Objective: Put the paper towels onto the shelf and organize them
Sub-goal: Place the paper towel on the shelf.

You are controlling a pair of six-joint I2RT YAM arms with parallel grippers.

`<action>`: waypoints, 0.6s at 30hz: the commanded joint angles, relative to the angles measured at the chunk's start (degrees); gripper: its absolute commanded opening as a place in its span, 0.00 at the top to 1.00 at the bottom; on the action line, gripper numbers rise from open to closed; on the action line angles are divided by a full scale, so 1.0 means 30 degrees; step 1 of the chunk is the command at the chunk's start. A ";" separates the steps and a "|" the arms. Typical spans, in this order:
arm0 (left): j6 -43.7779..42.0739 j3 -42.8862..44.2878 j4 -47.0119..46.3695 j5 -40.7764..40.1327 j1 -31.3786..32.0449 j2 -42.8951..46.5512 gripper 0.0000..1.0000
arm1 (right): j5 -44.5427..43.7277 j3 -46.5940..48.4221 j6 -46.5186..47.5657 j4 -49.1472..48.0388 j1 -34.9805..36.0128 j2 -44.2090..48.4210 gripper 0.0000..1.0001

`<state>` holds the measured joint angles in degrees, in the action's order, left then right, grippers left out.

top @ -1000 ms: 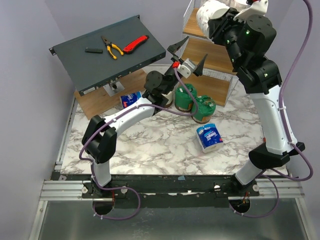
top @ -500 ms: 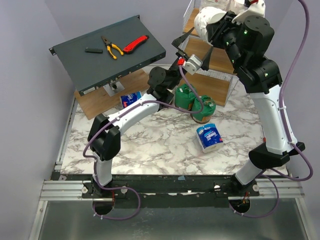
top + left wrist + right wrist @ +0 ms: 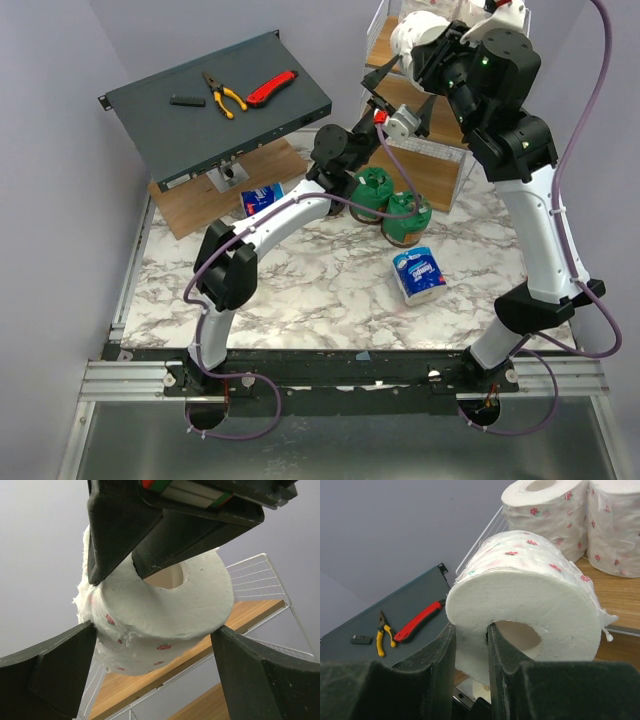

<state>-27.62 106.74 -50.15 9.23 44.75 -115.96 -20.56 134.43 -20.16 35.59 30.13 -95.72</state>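
Note:
My right gripper (image 3: pixel 428 52) is shut on a white paper towel roll with pink print (image 3: pixel 412 32), held high in front of the white wire shelf (image 3: pixel 440 150). In the right wrist view, one finger is inside the core and the other outside the wall of this roll (image 3: pixel 530 585). My left gripper (image 3: pixel 398 88) is open just below it, its fingers on either side of the roll (image 3: pixel 165 610) without clamping. Two more pink-print rolls (image 3: pixel 547 502) stand on the top shelf board (image 3: pixel 620 595). Two green-wrapped rolls (image 3: pixel 388 200) and a blue-and-white pack (image 3: pixel 418 275) sit on the table.
A slanted dark grey box (image 3: pixel 215 105) at the back left carries pliers (image 3: pixel 224 95) and a red knife (image 3: pixel 270 88). A second blue-and-white pack (image 3: pixel 262 197) lies beside a flat wooden board (image 3: pixel 205 205). The marble tabletop (image 3: pixel 300 290) spreads in front.
My left gripper has moved slightly up and to the right, still just below the held roll. My right gripper has kept the roll and shifted only slightly.

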 commanded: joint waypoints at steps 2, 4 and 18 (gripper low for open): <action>0.0326 0.1679 0.0523 0.0832 0.0230 -0.0819 0.08 | 0.0817 -0.0097 -0.0427 -0.1386 0.0224 0.0114 0.76; 0.0429 0.1955 0.0520 0.0922 0.0252 -0.1035 0.09 | 0.0697 -0.0707 -0.0347 -0.1752 0.0218 0.0343 0.76; 0.1042 0.3201 0.0516 0.0760 0.0347 -0.2098 0.14 | 0.0537 -0.2066 -0.0162 -0.2715 0.0240 0.0415 0.66</action>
<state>-26.04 113.97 -49.08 9.13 44.64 -121.21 -23.16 129.10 -19.49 29.52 29.52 -94.43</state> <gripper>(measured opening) 0.878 0.328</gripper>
